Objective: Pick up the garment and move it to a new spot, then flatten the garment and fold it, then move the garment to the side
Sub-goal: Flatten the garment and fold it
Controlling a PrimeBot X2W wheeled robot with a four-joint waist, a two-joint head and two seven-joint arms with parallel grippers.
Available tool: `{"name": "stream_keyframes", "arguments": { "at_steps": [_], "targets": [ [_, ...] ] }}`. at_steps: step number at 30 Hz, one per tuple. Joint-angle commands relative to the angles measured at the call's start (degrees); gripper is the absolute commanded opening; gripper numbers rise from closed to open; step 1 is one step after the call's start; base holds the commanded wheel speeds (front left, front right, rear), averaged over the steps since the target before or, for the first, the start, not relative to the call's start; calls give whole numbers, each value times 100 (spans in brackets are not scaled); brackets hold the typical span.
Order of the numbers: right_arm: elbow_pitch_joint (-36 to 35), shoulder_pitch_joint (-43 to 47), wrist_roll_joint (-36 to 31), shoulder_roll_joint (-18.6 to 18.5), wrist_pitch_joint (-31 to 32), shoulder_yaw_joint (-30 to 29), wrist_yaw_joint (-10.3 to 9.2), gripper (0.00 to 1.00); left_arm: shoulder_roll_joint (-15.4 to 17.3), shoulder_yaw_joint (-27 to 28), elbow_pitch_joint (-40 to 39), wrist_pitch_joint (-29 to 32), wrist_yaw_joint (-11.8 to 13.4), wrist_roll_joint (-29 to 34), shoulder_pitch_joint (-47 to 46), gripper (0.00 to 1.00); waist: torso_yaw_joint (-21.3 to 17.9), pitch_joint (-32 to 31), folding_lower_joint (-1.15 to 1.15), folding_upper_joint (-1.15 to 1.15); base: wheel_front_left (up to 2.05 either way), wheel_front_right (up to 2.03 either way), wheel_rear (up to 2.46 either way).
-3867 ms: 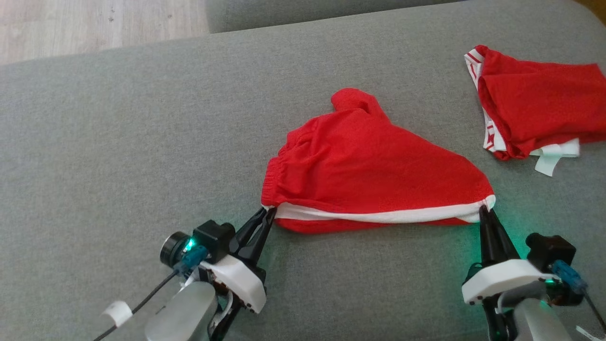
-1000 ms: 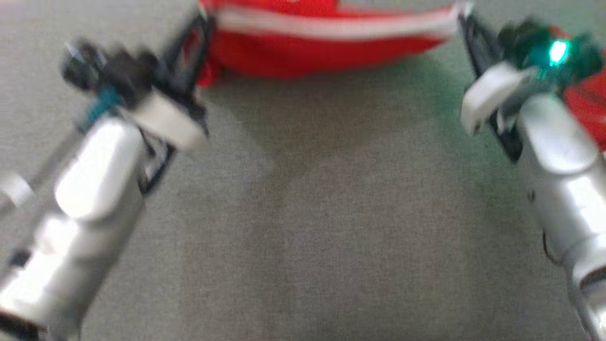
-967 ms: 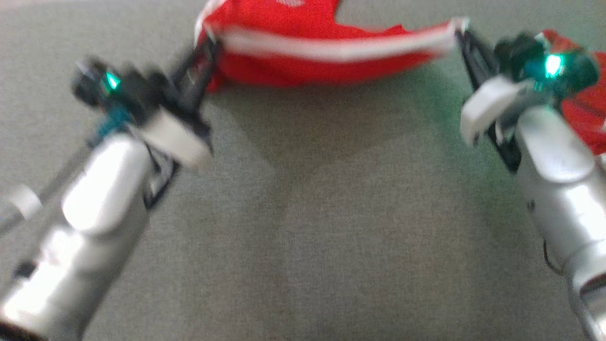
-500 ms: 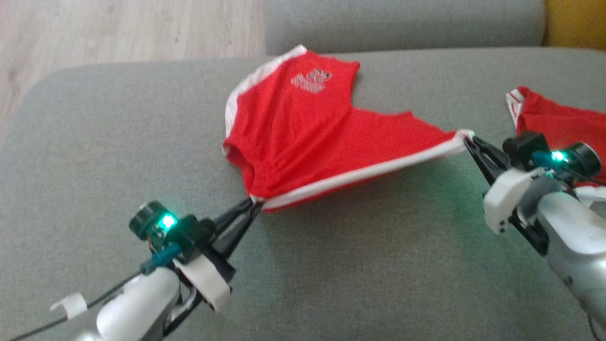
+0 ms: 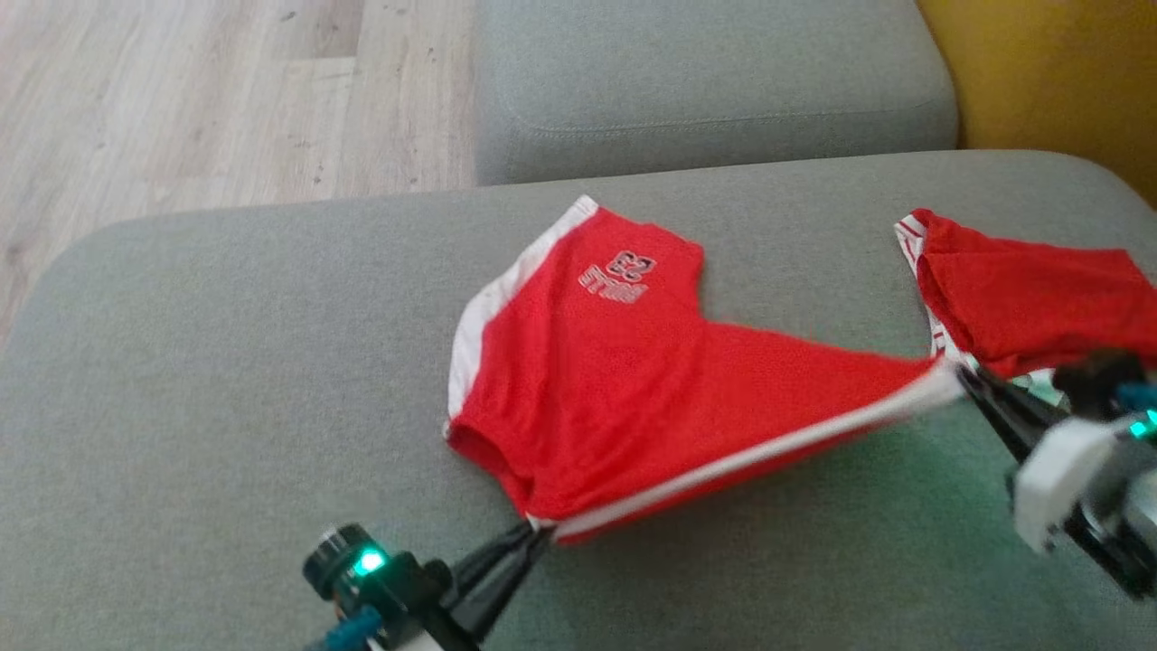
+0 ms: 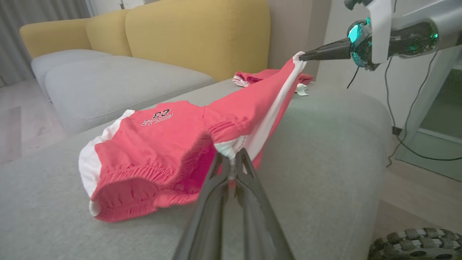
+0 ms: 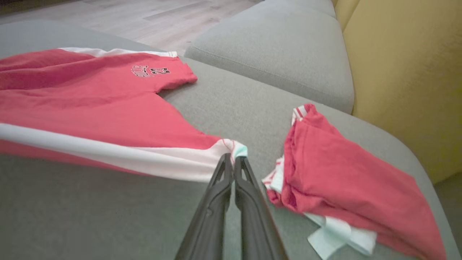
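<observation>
Garment (image 5: 633, 389): red shorts, thin knit, limp. It hangs as a sagging sheet between the two grippers and drapes onto the grey cushion (image 5: 226, 362) beyond them. Judged light and soft, with no stiffness to hold a shape. Left gripper (image 5: 529, 541) is clamped on the waistband (image 6: 144, 177) corner, at the top end of the white side stripe (image 5: 741, 457). Right gripper (image 5: 969, 378) is clamped on the hem end of that stripe, so the stripe is drawn taut from one to the other. The held edge is raised, while the printed leg (image 5: 624, 271) lies on the cushion ahead of the left gripper. Both pinches are small, and cloth may creep out under tension. Best holds appear to be the gathered elastic and the doubled hem. A second red garment (image 5: 1021, 289) lies just beside the right gripper, a snag risk.
</observation>
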Motion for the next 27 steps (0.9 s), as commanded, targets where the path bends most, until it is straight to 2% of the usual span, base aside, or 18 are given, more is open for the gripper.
{"name": "stream_keyframes", "arguments": {
  "at_steps": [1, 6, 9, 19, 27],
  "targets": [
    [-227, 263, 63, -468, -94, -180, 37, 0, 61, 318, -238, -30, 11, 76, -58, 0, -11, -37, 1, 0, 0, 0, 0],
    [-560, 555, -8, -819, -192, -664, 37, 0, -73, 464, -435, -30, 38, 163, 118, 0, 24, -31, 1, 0, 0, 0, 0],
    [-750, 600, -205, -863, -169, -1079, 37, 0, -173, 642, -533, -30, 67, 221, 150, 0, 67, 4, 1, 0, 0, 0, 0],
    [-1135, 154, -1238, -394, 414, -2090, 37, 0, -400, 1114, -578, -30, 43, 373, -281, 0, 496, 504, 1, 0, 0, 0, 0],
    [-1066, -916, -1873, 45, 1040, -1985, 37, 0, -544, 1279, -373, -30, 21, 442, -855, 0, 955, 1081, 1, 0, 0, 0, 0]
  ]
}}
